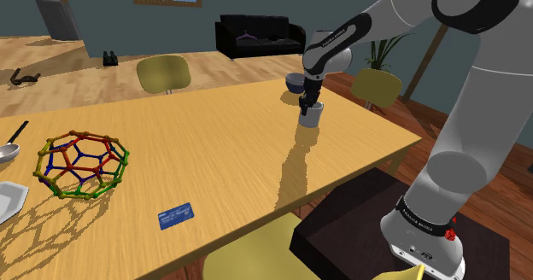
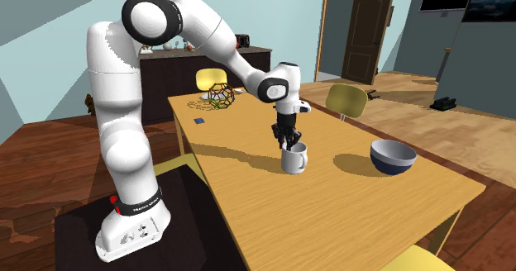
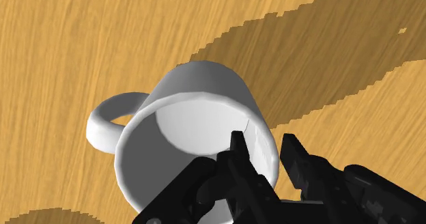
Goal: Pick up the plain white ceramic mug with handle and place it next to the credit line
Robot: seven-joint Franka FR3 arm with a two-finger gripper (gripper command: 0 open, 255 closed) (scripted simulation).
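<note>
A plain white mug point(image 3: 198, 100) with a handle stands upright on the wooden table point(image 1: 213, 142), near its far end in the shoulder view. My black gripper point(image 3: 265, 147) comes down on the mug's rim opposite the handle. One finger is inside the mug and the other outside, and they are not yet shut on the wall between them. The mug point(image 1: 314, 114) rests on the tabletop under the gripper point(image 1: 307, 107). In the second exterior view the mug point(image 2: 295, 159) sits below the gripper point(image 2: 287, 143). A small blue card point(image 1: 176, 215) lies flat near the table's front edge, far from the mug.
A dark blue bowl point(image 1: 295, 84) stands just behind the mug. A coloured wire polyhedron point(image 1: 81, 165) sits at the shoulder view's left, with white dishes point(image 1: 8, 197) at the edge. Yellow chairs point(image 1: 164, 72) surround the table. My stand point(image 1: 384, 227) is at the lower right.
</note>
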